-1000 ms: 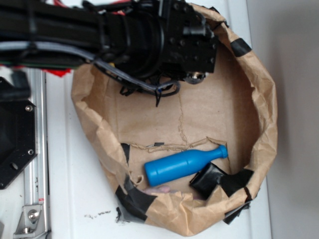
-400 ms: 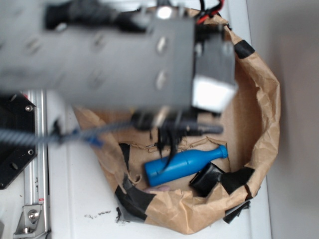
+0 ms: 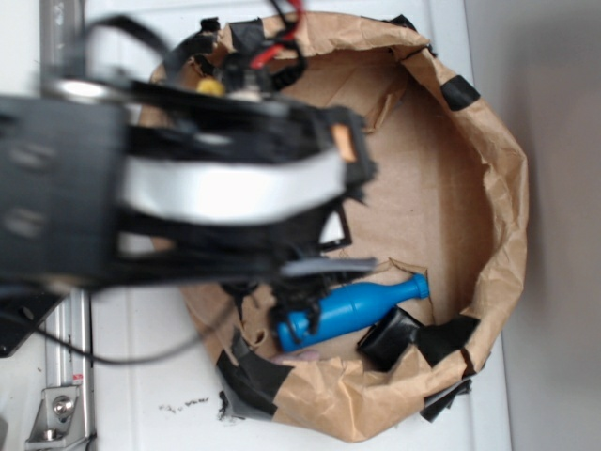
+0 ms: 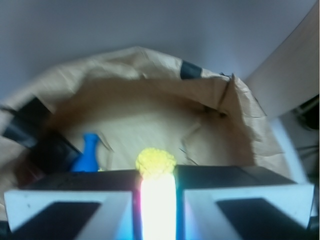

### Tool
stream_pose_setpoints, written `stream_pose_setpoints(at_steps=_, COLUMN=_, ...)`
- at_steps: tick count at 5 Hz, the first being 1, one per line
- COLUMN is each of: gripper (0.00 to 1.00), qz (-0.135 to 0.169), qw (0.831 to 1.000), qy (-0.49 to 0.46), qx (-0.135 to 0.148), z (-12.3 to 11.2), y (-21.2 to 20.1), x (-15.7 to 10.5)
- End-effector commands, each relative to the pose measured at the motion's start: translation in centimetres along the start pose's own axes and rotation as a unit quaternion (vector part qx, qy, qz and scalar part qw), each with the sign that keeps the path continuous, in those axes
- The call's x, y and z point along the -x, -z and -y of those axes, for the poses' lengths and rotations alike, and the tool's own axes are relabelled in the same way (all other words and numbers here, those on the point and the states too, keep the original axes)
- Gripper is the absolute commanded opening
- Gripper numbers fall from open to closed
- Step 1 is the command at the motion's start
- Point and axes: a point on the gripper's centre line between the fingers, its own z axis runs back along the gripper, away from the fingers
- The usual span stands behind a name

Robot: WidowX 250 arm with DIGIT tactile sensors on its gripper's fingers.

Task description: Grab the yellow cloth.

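we see a big brown paper nest with raised crumpled walls, patched with black tape, sitting on a white table. in the exterior view the arm is a large blur over the nest's left half, hiding much of the floor under it. a blue bottle lies on its side near the nest's front wall, neck toward the right, with a black wad just beside its lower right. in the wrist view the gripper shows its two pale fingers drawn in narrow, and a small bunch of the cloth sticks up from the slit between them, so the claw is pinched on the cloth. the bottle stands to the left behind it in that view, apart from the cloth. the exterior view does not show the cloth.
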Motion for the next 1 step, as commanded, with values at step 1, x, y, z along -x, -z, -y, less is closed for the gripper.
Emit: stream_pose_setpoints(at_steps=1, gripper=0.00, qz=0.024, qw=0.998, qy=-0.051, qx=-0.002, z=-0.38, y=-0.70, x=0.43)
